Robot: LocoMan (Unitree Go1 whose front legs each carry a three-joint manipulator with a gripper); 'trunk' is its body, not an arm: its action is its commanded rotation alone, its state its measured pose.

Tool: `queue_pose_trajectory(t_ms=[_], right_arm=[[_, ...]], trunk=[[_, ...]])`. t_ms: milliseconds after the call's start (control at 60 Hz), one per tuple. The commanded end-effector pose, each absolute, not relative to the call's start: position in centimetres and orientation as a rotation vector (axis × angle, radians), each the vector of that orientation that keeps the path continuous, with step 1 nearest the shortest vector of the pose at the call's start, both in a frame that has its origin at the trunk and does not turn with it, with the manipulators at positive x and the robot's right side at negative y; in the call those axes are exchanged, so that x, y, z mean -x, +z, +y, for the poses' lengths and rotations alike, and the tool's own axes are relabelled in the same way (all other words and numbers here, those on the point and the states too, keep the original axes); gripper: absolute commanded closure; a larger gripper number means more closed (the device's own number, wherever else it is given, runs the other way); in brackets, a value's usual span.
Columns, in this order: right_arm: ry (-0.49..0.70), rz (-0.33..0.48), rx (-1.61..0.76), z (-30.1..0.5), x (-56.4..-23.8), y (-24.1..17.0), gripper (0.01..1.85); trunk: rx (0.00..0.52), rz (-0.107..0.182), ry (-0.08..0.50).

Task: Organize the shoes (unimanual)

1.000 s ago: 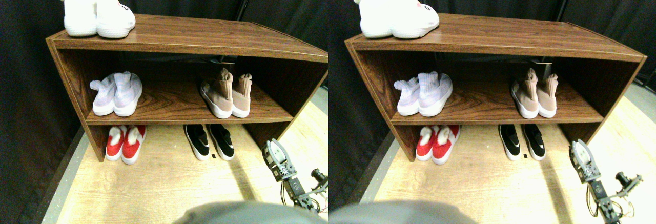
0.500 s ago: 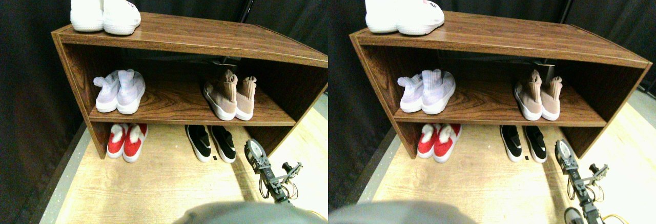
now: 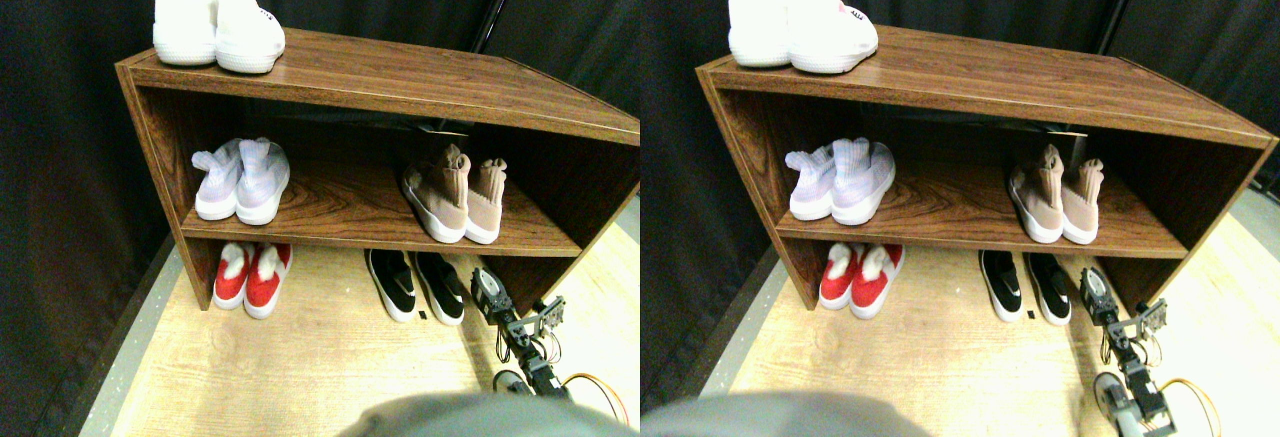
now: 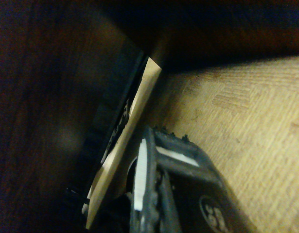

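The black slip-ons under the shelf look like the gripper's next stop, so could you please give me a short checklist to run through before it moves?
1. Black slip-ons side by side on the floor, toes facing out: ok.
2. Right gripper near the pair: ok, just right of the right-hand shoe, low by the floor.
3. Gripper free of load: cannot tell; neither view shows the jaw gap.
4. Clearance from the shelf unit: not ok; the wrist view shows a dark wooden panel very close beside the jaw.
5. Tan sock sneakers out of the way: ok, up on the middle shelf.
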State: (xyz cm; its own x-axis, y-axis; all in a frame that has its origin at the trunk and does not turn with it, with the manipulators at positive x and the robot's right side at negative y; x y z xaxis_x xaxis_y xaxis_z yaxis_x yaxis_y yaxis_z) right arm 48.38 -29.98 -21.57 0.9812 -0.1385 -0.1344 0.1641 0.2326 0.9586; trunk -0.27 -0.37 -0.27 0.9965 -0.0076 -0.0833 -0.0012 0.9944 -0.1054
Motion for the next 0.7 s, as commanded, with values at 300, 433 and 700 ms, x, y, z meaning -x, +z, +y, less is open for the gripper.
queue_pose_trajectory(t_ms=[300,433,700], right_arm=[[-0.223,0.010,-1.304,-30.2,-50.4,-21.7,1.80],[-0.211,0.037,-1.301,-30.1,-50.7,-22.1,1.80],[-0.205,0.087,-1.319,-29.0,-51.1,-22.9,1.80]], trunk=[[0.126,0.097,0.024],[0.129,0.095,0.031],[0.136,0.099,0.041]])
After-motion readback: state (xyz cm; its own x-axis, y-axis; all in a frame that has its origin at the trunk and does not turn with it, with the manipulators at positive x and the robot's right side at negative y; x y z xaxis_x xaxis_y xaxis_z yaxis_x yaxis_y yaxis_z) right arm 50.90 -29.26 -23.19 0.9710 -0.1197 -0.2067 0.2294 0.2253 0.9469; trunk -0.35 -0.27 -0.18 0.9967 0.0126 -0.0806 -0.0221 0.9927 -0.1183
